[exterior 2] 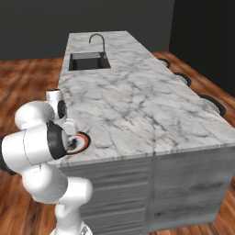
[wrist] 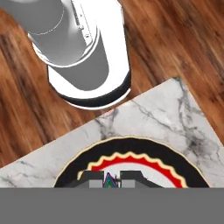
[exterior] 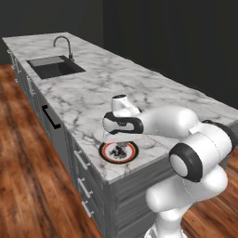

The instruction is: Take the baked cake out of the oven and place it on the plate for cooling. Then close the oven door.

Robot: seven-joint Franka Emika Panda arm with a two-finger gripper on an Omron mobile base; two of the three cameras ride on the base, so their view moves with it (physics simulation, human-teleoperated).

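The claw (wrist: 109,179) hangs just over the plate (exterior: 119,152) at the counter's (exterior: 139,97) near corner, its tips drawn together with nothing held between them. To set the cake down well, I would lower straight onto the plate's centre before parting the tips. Counted: one plate, one sink (exterior: 55,67), one faucet (exterior: 63,45).

White arm folded forward at the elbow, wrist turned straight down, hand (wrist: 108,180) empty
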